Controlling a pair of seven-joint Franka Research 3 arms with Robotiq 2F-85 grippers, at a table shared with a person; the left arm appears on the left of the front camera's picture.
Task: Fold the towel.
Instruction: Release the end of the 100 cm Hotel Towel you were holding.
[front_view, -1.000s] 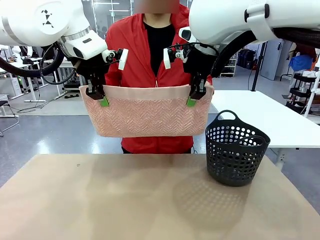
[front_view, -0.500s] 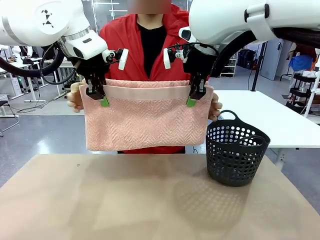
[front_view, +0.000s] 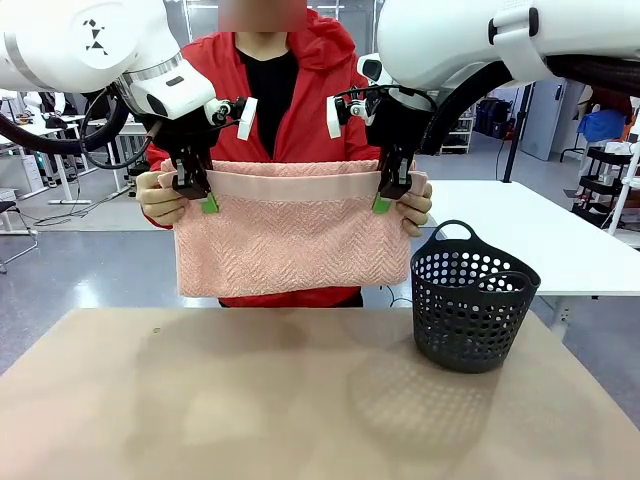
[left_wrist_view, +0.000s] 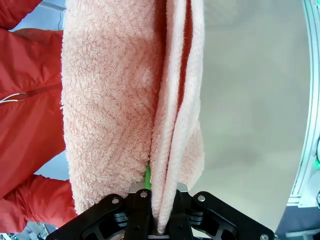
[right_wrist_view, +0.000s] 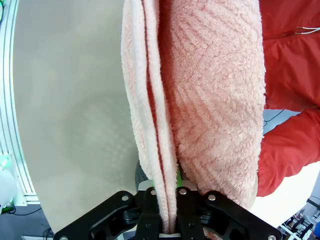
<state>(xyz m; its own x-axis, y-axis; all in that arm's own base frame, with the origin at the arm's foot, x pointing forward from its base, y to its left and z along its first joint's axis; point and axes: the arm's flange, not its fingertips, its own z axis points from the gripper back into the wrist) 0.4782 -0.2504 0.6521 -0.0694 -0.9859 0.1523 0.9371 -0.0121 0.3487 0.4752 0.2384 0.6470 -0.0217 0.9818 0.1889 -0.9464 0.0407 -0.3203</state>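
Front view: towel (front_view: 295, 245) hanging below left gripper (front_view: 200, 195) and right gripper (front_view: 388, 195), both clamped on its top edge, long axis level between them.

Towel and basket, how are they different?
The pink towel is soft cloth with a zigzag weave. The black basket looks stiff and is full of round holes. The towel hangs in the air, pinched by the left end effector and the right end effector, with a person's hands at its top corners. The basket stands on the table. The towel is wider than the basket.
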